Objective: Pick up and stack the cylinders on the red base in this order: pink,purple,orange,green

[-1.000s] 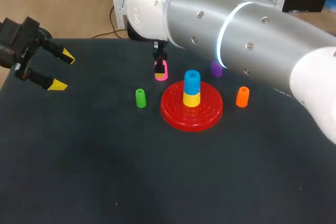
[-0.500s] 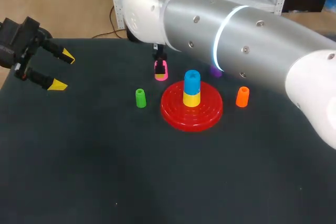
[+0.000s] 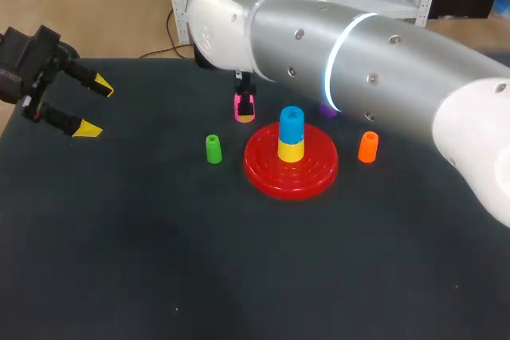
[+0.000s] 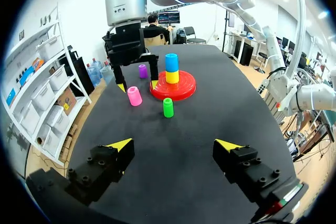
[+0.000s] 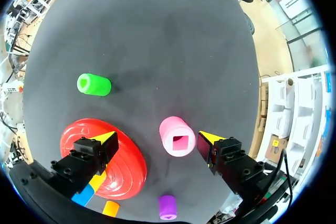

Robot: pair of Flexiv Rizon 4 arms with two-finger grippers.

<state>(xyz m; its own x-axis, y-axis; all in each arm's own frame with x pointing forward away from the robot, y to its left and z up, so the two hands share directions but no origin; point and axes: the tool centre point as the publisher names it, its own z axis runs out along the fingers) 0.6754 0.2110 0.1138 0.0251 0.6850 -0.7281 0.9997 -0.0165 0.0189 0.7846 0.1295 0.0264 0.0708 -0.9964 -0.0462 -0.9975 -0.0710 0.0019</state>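
Two cylinders already sit on the red base [image 3: 267,169], a yellow one [image 3: 291,150] at the bottom and a blue one [image 3: 292,123] on top of it, and the base itself stands about midway between the left and right edges of the black table [image 3: 239,260], rather nearer the far edge. Around it four loose cylinders stand upright on the cloth. The green one [image 3: 213,149] is near the base on the side toward the left edge, and the orange one [image 3: 368,146] is near it on the side toward the right edge. The purple one [image 5: 168,206] is on the far side, and the pink one [image 3: 245,107] is just beside the base's rim toward the far-left corner. From where I stand the thick silver right arm [image 3: 358,53] sweeps in from the right edge across the far half of the table and covers nearly all of the purple cylinder from above. The right gripper [image 5: 157,137] hangs over the pink cylinder with its yellow-tipped fingers spread wide, one finger toward the base and one toward the far edge. The pink piece shows between them with its square hole facing up, closer to the far finger, and neither finger touches it, so it has hold of nothing. The left gripper [image 3: 96,107] is well apart from all this, at the left edge near the far-left corner. Its two fingers are splayed wide and point in toward the table, with nothing between them.
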